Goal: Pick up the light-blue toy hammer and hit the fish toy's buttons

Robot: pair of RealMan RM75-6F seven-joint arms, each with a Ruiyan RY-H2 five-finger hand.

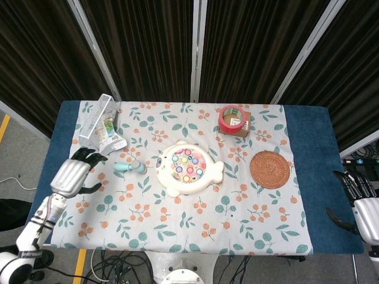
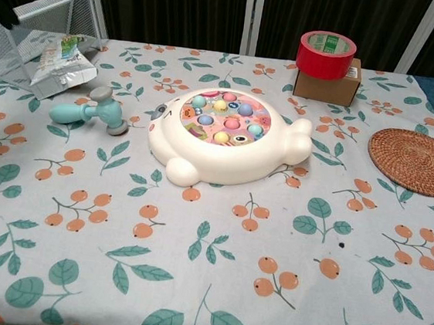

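Observation:
The light-blue toy hammer lies on the floral cloth just left of the white fish toy. The fish's coloured buttons face up. My left hand hovers over the table's left part, a hand's width left of the hammer handle. Its fingers are spread and hold nothing. The chest view shows only its fingertips, at the far left. My right hand hangs open past the table's right edge, far from both toys.
A wire mesh basket and a snack packet sit at the back left. A red tape roll tops a cardboard box. A woven coaster lies at the right.

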